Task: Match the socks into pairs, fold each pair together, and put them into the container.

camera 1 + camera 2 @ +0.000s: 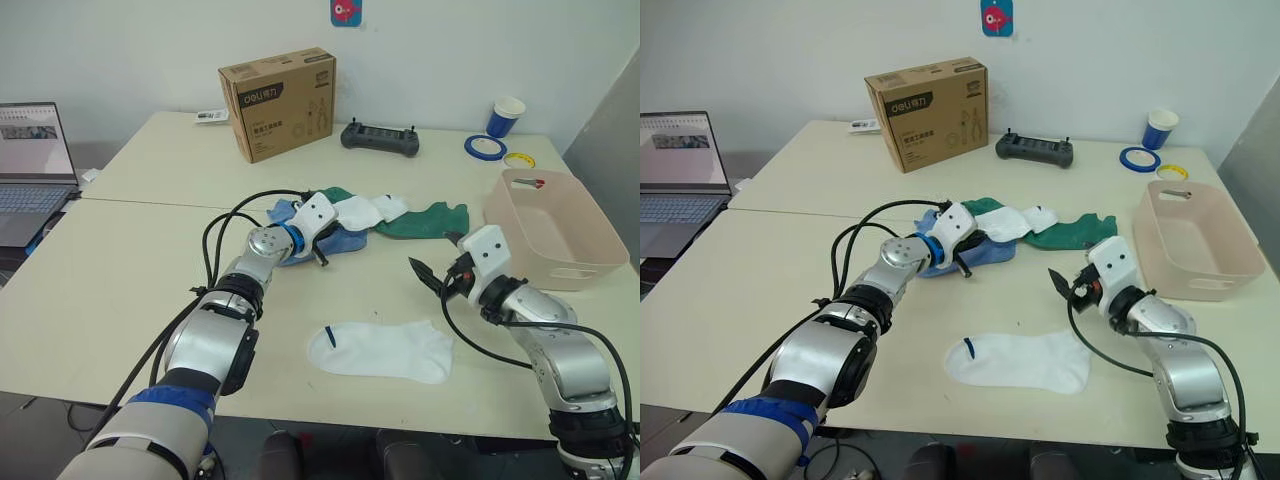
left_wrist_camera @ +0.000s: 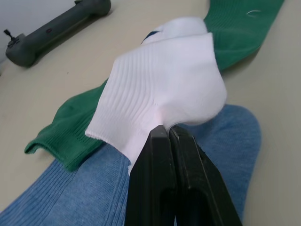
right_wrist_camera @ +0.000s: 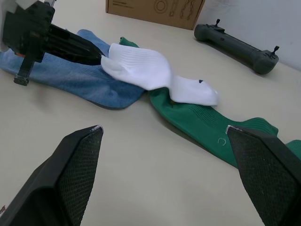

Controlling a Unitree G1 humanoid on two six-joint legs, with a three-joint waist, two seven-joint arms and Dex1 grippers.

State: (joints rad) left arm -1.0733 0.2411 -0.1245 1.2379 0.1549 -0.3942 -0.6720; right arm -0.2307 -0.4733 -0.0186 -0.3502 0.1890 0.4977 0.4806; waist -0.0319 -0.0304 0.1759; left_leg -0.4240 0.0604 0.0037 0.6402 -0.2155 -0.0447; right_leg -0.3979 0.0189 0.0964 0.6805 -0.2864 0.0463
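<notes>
So the left gripper [image 2: 164,134] is pinched tight on the ribbed cuff of a soft white fabric sock [image 2: 164,80], right at its edge. That sock sits on top of the pile in the middle of the cream-coloured bench [image 1: 120,290], draped over a light blue knit sock [image 2: 70,197] and a dark green ribbed sock [image 2: 66,125]. In the right wrist view you can see the green stuff [image 3: 207,125] stretching away from under the white one toward the bin side, and the blue [image 3: 70,77] spreading out under the left gripper. How many socks are really bundled in that pile, I can't tell.

The right gripper [image 1: 437,262] hangs over the bench with its 2 black fingers [image 3: 70,174] spread wide, nothing between them, aimed at the pile but well apart from it.

A second flat white sock [image 1: 385,350] with a small dark mark near its toe lies by itself near the front edge of the bench, between the 2 arms.

The pale pink rectangular plastic bin [image 1: 575,265] sits at the right edge of the bench, near the right arm. There's some small item at its far end, too small to make out.

Toward the back edge: a brown cardboard box with black print [image 1: 278,103], a dark grey handheld controller [image 1: 379,137], a blue and white paper cup [image 1: 506,117] and a blue tape roll [image 1: 485,147]. An open laptop [image 1: 30,165] sits off the left side.
</notes>
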